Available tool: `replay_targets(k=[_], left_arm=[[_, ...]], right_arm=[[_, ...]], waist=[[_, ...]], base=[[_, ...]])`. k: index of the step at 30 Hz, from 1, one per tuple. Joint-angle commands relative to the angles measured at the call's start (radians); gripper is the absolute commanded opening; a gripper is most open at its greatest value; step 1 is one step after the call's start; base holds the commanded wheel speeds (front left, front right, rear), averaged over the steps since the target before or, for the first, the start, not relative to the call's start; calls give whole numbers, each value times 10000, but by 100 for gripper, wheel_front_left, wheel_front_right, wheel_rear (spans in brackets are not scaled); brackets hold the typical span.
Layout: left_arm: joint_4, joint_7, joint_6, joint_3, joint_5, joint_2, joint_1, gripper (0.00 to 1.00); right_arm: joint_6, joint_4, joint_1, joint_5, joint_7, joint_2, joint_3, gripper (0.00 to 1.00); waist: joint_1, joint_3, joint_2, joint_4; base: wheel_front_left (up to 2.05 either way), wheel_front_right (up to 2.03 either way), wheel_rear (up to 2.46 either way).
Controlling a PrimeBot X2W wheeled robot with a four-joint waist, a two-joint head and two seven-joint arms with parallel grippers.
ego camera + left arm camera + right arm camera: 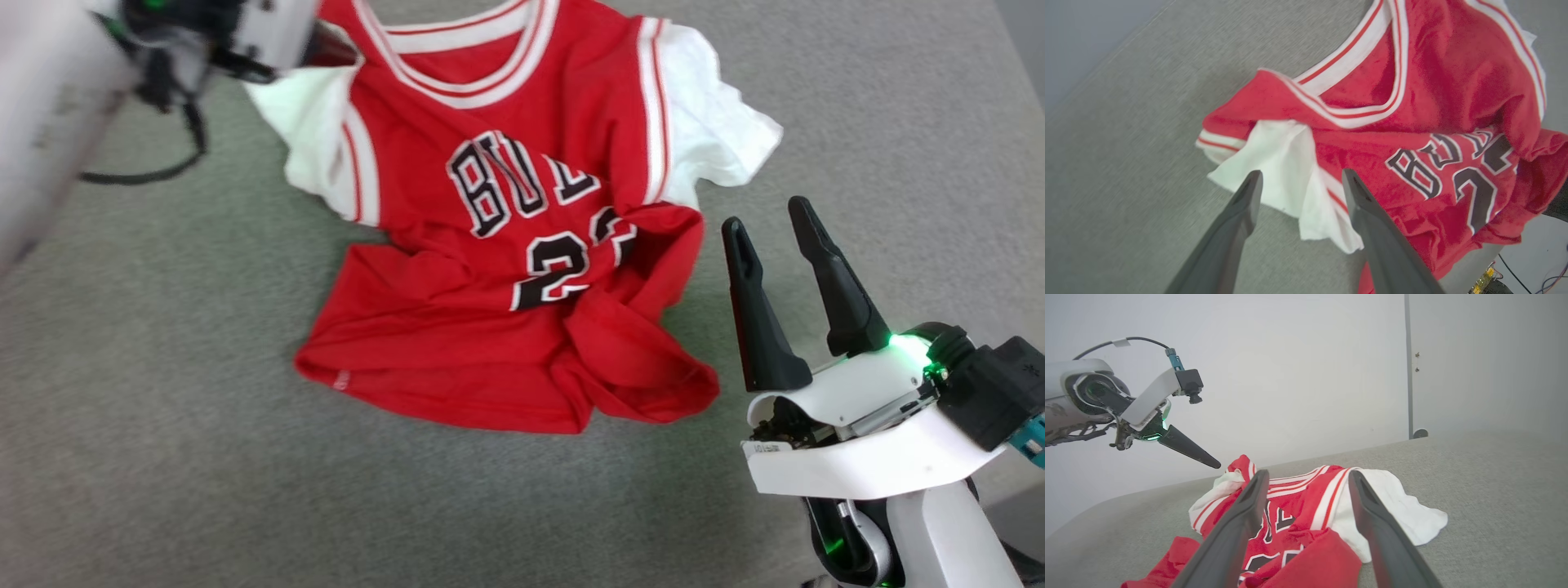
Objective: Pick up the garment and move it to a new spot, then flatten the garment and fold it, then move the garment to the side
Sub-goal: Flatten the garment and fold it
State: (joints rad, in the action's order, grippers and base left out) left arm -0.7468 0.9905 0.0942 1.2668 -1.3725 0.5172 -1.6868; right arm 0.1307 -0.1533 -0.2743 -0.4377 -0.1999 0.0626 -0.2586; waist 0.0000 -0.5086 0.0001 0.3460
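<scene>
**Red jersey laid out, both grippers empty**

We see the garment (441,335) lying front side up on the grey fabric surface (163,425). Its striped collar is toward the far edge and its hem toward the near edge. The black lettering and number face upward, creased through the middle. The right corner of the hem is folded over on itself in a rumpled lump. One white sleeve (718,131) fans out flat toward the right edge of the surface. The other white sleeve (1278,163) is bunched at the garment's left shoulder.

Our left gripper (1301,173) hangs above that bunched sleeve, fingers parted wide and gripping nothing. Our right gripper (763,214) sits near the folded corner of the hem, just off the cloth on the right-edge side. Its fingers are likewise spread and empty, and they point toward the far edge.
</scene>
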Motion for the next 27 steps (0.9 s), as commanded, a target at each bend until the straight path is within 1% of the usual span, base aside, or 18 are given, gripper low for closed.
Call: replay_targets(k=[1, 2, 3, 6, 8, 12, 19, 23, 27], left_arm=[[53, 203, -76, -19, -82, 260, -81, 100], [71, 234, -130, -47, -110, 412, -25, 100], [71, 234, -130, -47, -110, 412, -25, 100], [145, -128, -196, -293, -341, 658, 295, 100], [256, -202, -136, -442, -585, 711, 520, 100], [567, -322, -124, -694, -986, 607, 728, 100], [865, -422, -260, -723, -1051, 456, 939, 100], [915, -598, -167, -563, -693, 597, 988, 100], [963, -584, -179, -617, -809, 557, 1074, 99]], right_arm=[[2, -103, 121, 56, 74, 38, 81, 100], [2, -144, 131, 58, 129, 37, 91, 100], [2, -144, 131, 58, 129, 37, 91, 100], [2, -271, 140, 112, 220, 35, 118, 100], [2, -348, 138, 153, 285, 35, 144, 100], [2, -502, 113, 219, 397, 48, 220, 100], [2, -637, -11, 309, 509, 18, 133, 100], [2, -682, 37, 298, 503, 1, 167, 100], [2, -714, 55, 324, 507, -10, 206, 100]], waist=[[0, 239, -1, -348], [0, 234, -1, -364], [0, 234, -1, -364], [0, 161, -1, -413], [0, 101, -1, -439], [0, -47, -1, -475], [0, -262, -1, -377], [0, -342, -1, -303], [0, -421, -1, -299]], base=[[0, 0, 0], [0, 0, 0], [0, 0, 0], [0, 0, 0], [0, 0, 0], [0, 0, 0], [0, 0, 0], [0, 0, 0], [0, 0, 0]])
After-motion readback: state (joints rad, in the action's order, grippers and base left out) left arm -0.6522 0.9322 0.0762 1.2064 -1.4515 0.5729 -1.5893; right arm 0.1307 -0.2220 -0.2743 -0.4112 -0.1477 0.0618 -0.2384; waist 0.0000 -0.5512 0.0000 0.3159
